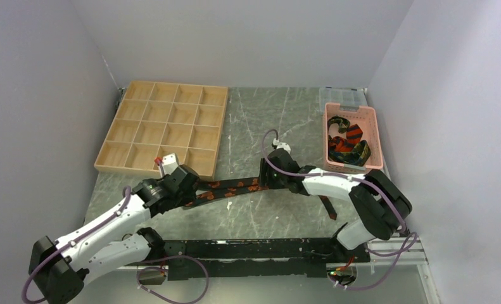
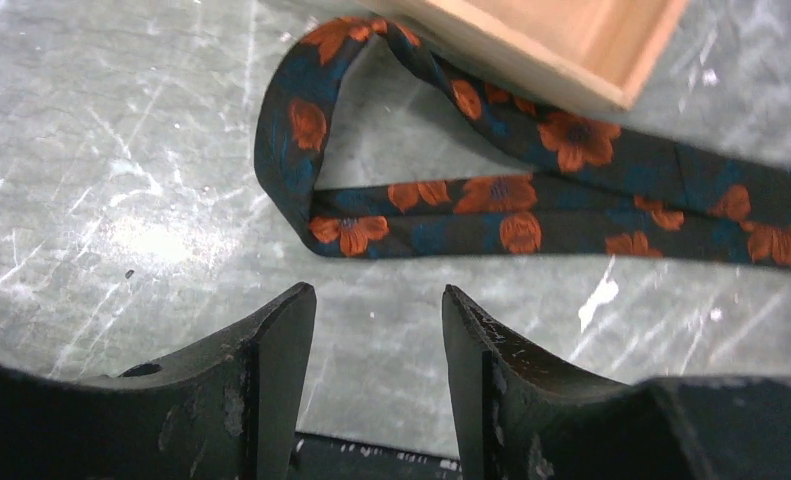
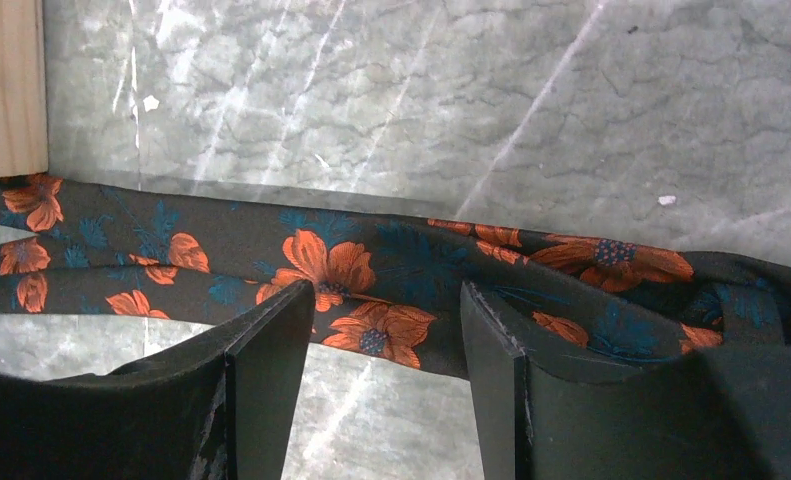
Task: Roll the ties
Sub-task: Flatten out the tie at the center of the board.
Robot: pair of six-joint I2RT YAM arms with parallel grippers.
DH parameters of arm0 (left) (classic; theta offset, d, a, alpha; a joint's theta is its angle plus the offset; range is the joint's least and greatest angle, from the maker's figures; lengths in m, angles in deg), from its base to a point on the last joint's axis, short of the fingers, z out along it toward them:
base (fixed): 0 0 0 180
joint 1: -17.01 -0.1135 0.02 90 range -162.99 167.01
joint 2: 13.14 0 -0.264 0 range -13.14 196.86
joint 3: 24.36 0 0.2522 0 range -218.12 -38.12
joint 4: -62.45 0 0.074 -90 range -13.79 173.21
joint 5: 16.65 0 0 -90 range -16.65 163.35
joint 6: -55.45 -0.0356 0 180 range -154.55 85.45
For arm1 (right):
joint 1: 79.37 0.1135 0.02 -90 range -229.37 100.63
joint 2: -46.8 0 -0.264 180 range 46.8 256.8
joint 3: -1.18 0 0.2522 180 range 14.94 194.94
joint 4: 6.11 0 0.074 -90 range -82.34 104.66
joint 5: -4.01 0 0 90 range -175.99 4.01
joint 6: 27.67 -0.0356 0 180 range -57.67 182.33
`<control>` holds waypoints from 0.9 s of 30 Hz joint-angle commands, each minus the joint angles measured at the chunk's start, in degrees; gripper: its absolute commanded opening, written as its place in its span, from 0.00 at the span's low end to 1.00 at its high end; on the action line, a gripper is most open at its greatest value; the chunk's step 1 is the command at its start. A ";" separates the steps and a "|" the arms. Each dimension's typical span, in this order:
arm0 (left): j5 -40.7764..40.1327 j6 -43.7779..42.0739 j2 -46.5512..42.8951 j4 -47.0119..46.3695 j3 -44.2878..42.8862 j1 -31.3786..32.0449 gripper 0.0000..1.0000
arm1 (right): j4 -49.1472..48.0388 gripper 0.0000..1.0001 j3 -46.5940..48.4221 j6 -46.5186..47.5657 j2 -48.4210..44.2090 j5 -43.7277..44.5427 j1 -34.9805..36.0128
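Note:
One of the ties, black with orange flowers, lies across the table between my two grippers. In the left wrist view its end is folded back into a flat loop just beyond my left gripper, which is open with only bare table between its fingers. In the right wrist view the tie runs crosswise under the tips of my right gripper, which is open and straddles the tie's near edge. From above, the left gripper is at the tie's left end and the right gripper at its right part.
A wooden compartment tray sits at the back left, its corner close to the tie's loop. A pink slotted basket at the back right holds more ties. A dark strip lies by the right arm.

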 commanded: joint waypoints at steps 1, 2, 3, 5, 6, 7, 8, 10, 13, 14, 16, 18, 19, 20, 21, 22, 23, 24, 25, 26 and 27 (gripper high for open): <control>-11.21 10.24 1.92 -2.13 0.46 0.99 0.56 | -4.85 0.60 -4.10 -0.57 0.91 2.87 2.36; -12.55 11.32 2.32 -0.98 0.36 1.03 0.56 | -5.18 0.60 -5.92 -1.07 0.14 3.60 2.74; -14.16 12.49 2.42 0.50 0.38 1.13 0.56 | -5.26 0.60 -7.90 -1.65 -0.81 4.05 2.92; -16.84 14.03 1.91 2.23 0.90 1.20 0.57 | -5.01 0.60 -11.30 -2.72 -2.49 5.18 2.98; -17.91 14.51 1.34 2.49 1.52 1.20 0.58 | -4.87 0.60 -12.69 -3.29 -3.42 5.21 2.94; -18.71 15.23 0.71 2.60 2.23 1.20 0.58 | -4.53 0.60 -13.97 -3.82 -4.23 5.37 2.94; -19.22 15.87 -0.09 2.40 3.07 1.20 0.59 | -3.91 0.60 -14.69 -4.35 -5.13 5.70 2.92; -19.72 16.00 -1.70 0.89 4.77 1.19 0.59 | -1.09 0.60 -15.45 -5.86 -7.20 6.85 2.91; -19.09 13.67 -4.52 -3.23 7.23 1.18 0.59 | 4.11 0.61 -16.63 -9.84 -13.10 9.33 2.77; -18.95 13.34 -5.35 -4.28 8.24 1.18 0.59 | 5.91 0.62 -16.87 -11.11 -14.99 10.38 2.68; -18.54 11.01 -6.89 -7.61 10.23 1.20 0.59 | 9.27 0.64 -17.27 -14.03 -18.16 11.59 2.14; -18.37 9.47 -8.09 -9.82 11.66 1.20 0.59 | 13.36 0.66 -17.48 -17.15 -20.35 11.57 -0.51; -18.49 9.53 -8.56 -10.19 12.18 1.20 0.59 | 14.68 0.66 -17.92 -17.91 -21.72 10.65 -2.55; -18.46 9.24 -9.12 -10.72 12.55 1.20 0.59 | 15.19 0.66 -18.46 -18.14 -23.29 9.70 -4.35; -18.32 8.48 -9.76 -11.68 12.95 1.18 0.59 | 15.48 0.65 -18.93 -17.90 -25.65 9.78 -4.95; -18.16 7.57 -10.42 -12.66 13.41 1.20 0.59 | 15.88 0.65 -19.09 -17.45 -28.19 9.98 -4.71; -17.85 6.67 -11.43 -13.61 13.80 1.20 0.59 | 15.96 0.65 -19.02 -16.86 -30.65 9.75 -4.34; -17.72 5.36 -12.27 -14.78 14.11 1.20 0.59 | 16.17 0.65 -18.65 -16.23 -32.95 9.72 -3.83; -17.34 3.51 -13.04 -16.15 14.55 1.20 0.59 | 16.42 0.65 -17.83 -15.42 -34.90 10.31 -2.92; -16.38 0.40 -13.82 -17.69 14.77 1.20 0.59 | 16.00 0.66 -16.85 -14.45 -36.48 11.05 -1.52; -15.35 -1.53 -14.45 -19.48 14.84 1.20 0.58 | 15.14 0.66 -15.77 -12.85 -36.99 10.92 -0.36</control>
